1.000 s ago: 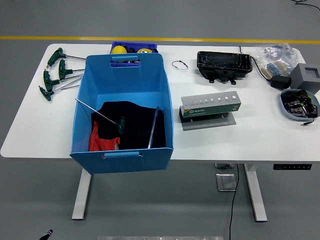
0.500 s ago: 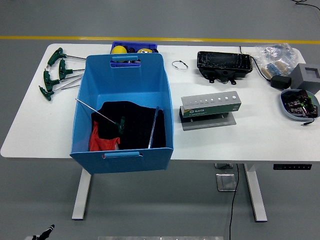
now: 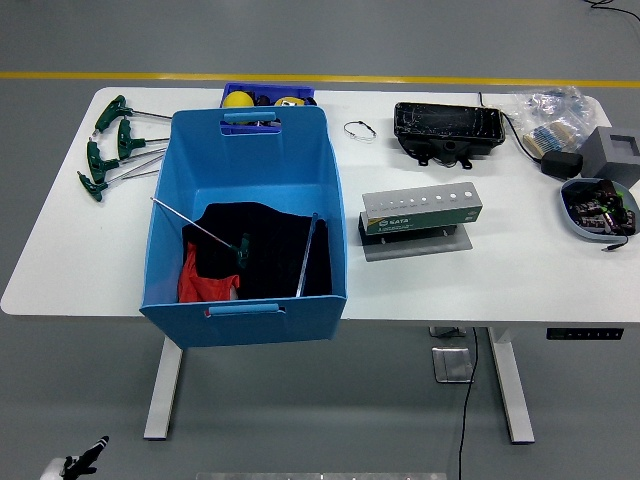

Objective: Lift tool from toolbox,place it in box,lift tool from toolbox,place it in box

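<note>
We see the tabletop (image 3: 480,270) with no arm reaching over it. Only a small dark tip of the left robot hand (image 3: 85,458) shows at the bottom left corner, low beside the table leg; we cannot tell if its fingers are open or curled, and it seems to hold nothing we can see. The right robot hand is not in view.

The big blue box (image 3: 250,150) stands on the left half of the tabletop. Inside it lie a black cloth (image 3: 275,250), something red (image 3: 205,283), one green-handled tool (image 3: 242,250) with a long thin shaft, and a second metal rod (image 3: 306,255) leaning near the right wall. To the left of the box, a group of green-handled tools (image 3: 105,145) lies on the tabletop. Right of the box stands a grey-and-green tool holder (image 3: 422,211) with a row of empty holes on top. A black case (image 3: 447,128) is behind it.

We judge that the task is between steps, or close to its end, since tools are already in the box. If another tool must go in, the next move calls for an arm to come up over the tabletop, reach a green handle, close around it, and carry it over the box wall.
</note>
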